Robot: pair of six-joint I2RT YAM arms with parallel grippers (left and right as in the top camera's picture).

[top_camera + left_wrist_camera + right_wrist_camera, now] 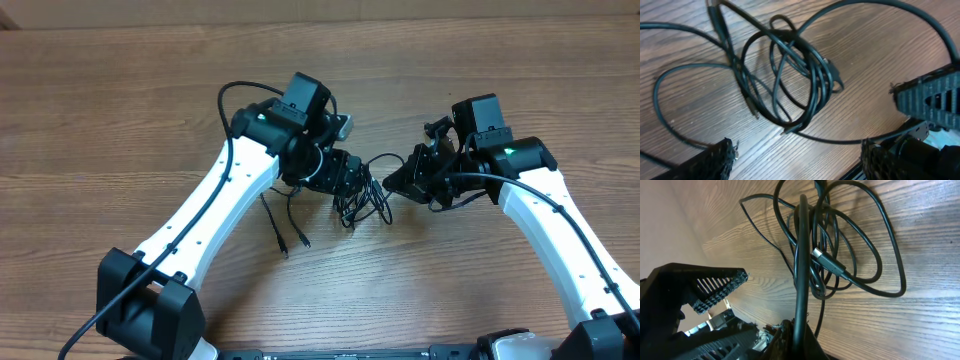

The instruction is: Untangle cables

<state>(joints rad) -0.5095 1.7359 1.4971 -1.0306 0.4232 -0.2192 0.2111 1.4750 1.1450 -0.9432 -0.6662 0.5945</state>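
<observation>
Looking through the left wrist camera, we see the bunched coil of thin black cables [790,80] above the brown wooden table [880,45] at twelve o'clock from our left gripper [800,160], jaws wide apart; the right gripper [398,182], three o'clock overhead, clamps one strand [799,270].

White arms [210,200], black joints [145,300], ribbed black fingers [715,162]

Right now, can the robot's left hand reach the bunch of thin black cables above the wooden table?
Probably yes. The left hand hangs open right over the bunch of thin black cables, with nothing between them. The right hand seems to pinch one strand off to the side.
</observation>
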